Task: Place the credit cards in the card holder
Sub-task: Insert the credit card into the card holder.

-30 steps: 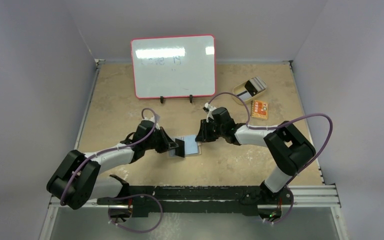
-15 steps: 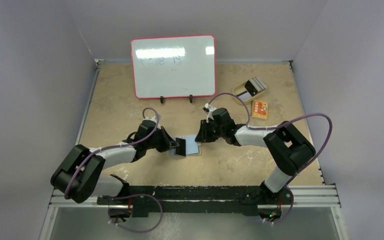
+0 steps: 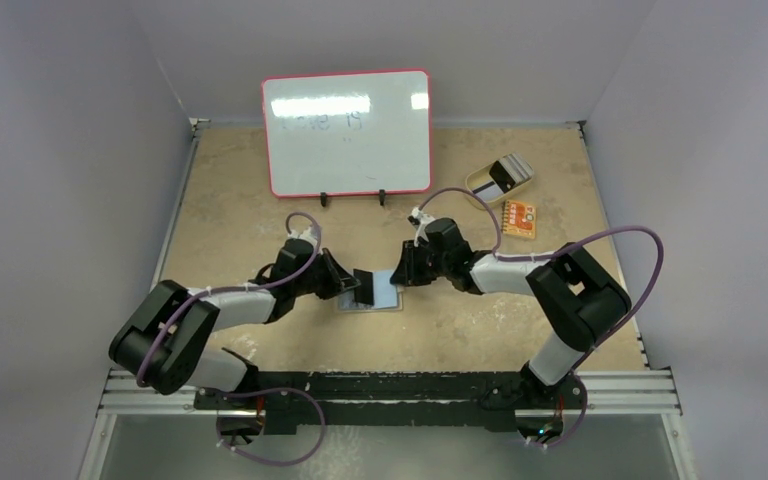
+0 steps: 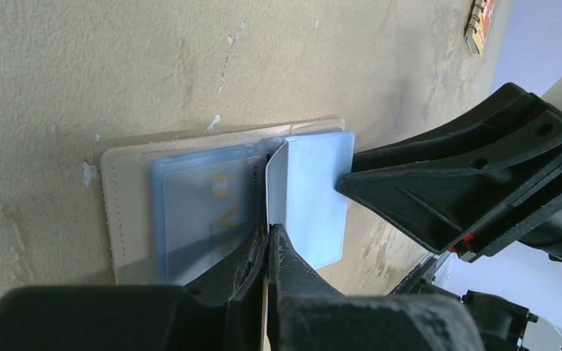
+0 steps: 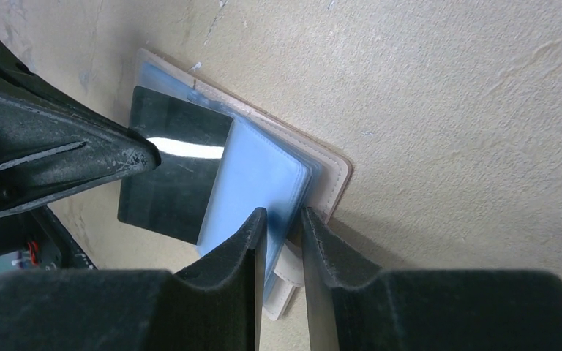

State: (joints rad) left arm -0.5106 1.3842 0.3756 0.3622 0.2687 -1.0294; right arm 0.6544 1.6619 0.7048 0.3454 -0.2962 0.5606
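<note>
The tan card holder (image 4: 128, 219) lies open and flat on the table, a card showing inside its clear sleeve. My left gripper (image 4: 271, 228) is shut on one of the credit cards (image 4: 276, 186), held on edge with its far end at the sleeves. In the right wrist view this card (image 5: 172, 164) shows a dark glossy face. My right gripper (image 5: 284, 213) is shut on the light blue sleeve stack (image 5: 256, 190) at the card holder's edge (image 5: 333, 172), lifting it slightly. In the top view both grippers meet over the card holder (image 3: 388, 298).
A tan oval dish (image 3: 480, 183) at the back right holds more credit cards (image 3: 507, 172). A small orange item (image 3: 518, 218) lies next to it. A red-framed whiteboard (image 3: 347, 132) stands at the back.
The left arm's rear links have swung a little to the right and its gripper has crept slightly toward the sleeves with the card. The right arm has held still.
</note>
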